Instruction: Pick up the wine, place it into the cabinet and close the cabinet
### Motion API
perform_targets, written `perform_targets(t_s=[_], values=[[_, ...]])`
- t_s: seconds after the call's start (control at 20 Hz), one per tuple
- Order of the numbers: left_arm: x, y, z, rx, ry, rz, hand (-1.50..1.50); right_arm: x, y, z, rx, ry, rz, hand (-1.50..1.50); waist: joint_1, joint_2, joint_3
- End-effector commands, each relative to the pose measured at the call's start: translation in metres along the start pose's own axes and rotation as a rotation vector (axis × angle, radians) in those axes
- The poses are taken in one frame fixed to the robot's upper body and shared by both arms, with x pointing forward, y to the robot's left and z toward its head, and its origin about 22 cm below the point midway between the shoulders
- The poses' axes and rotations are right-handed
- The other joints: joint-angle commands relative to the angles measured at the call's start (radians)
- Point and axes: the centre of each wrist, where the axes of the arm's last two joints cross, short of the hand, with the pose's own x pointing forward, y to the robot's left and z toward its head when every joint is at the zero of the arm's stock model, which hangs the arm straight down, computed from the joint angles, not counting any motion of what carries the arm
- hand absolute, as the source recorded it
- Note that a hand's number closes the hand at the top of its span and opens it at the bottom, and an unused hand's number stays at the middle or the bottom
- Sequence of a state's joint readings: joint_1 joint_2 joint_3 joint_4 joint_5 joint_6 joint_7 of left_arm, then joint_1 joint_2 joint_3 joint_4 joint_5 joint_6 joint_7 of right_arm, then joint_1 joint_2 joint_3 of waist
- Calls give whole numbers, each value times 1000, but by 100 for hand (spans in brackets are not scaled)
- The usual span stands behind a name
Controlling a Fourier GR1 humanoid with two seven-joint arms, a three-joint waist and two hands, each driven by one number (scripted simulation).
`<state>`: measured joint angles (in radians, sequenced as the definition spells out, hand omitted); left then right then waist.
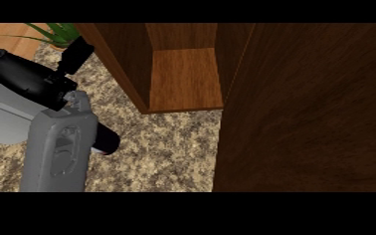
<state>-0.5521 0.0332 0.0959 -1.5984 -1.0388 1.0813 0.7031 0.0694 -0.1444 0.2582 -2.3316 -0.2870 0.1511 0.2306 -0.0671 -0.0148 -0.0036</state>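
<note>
Wine point(107, 142) seems to be the dark cylinder lying low on the surface at the view's left, outside the cabinet and partly hidden behind the grey forearm point(58, 154). The cabinet door point(301, 114) fills the right side, swung open. The cabinet point(183, 77) beside it shows one bare wooden shelf. The speckled surface point(161, 149) runs below. The left hand point(33, 79) is a black mass above the wine; whether it is released or clenched cannot be told. A green plant point(55, 32) sits in the far-left corner.
</note>
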Motion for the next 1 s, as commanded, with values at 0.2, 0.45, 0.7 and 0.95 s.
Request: perform_targets(t_s=[0.2, 0.45, 0.7, 0.95], values=[[63, -49, 14, -40, 19, 24, -150, 15, 4, -2, 1, -5, 12, -150, -14, 14, 8], [83, -48, 18, -11, -9, -13, -150, 23, 7, 1, 11, -13, -6, -150, -32, 11, 8], [112, -48, 27, -11, 3, -103, -150, 22, 7, -8, 13, -8, 12, -150, -9, 13, 7], [136, -45, 34, -2, 5, -141, -150, 31, 9, -7, -9, 3, 14, -150, -28, 10, 5]])
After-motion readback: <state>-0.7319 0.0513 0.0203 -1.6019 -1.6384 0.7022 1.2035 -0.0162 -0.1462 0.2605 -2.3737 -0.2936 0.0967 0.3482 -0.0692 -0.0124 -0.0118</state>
